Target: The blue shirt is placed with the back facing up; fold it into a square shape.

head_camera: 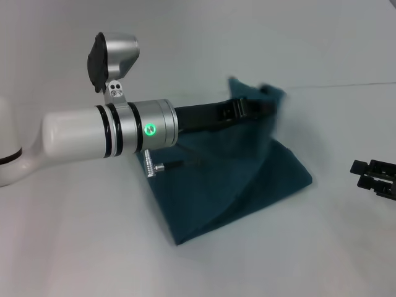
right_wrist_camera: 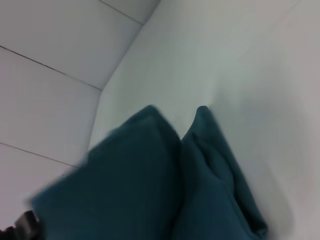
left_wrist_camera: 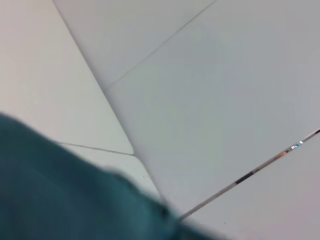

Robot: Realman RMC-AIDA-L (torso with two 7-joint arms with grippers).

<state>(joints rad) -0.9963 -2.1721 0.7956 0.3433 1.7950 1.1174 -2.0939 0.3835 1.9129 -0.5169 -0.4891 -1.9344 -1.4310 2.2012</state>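
Left end effector point(head_camera: 263, 105) clenched on lifted blue shirt point(head_camera: 247, 185); right end effector point(head_camera: 375, 176) idle, aperture unclear.

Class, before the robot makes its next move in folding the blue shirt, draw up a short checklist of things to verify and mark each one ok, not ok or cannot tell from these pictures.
1. Left gripper reaches the raised edge of the blue shirt: ok, its tip is at the lifted cloth.
2. Left gripper's hold on the cloth is firm: cannot tell, the fingers are blurred against the fabric.
3. Shirt already folded into a square: not ok, one part is lifted and the rest lies as a slanted shape on the table.
4. Right gripper clear of the shirt: ok, it sits apart at the right edge of the head view.
5. Lettering hidden: ok, only plain blue cloth shows.
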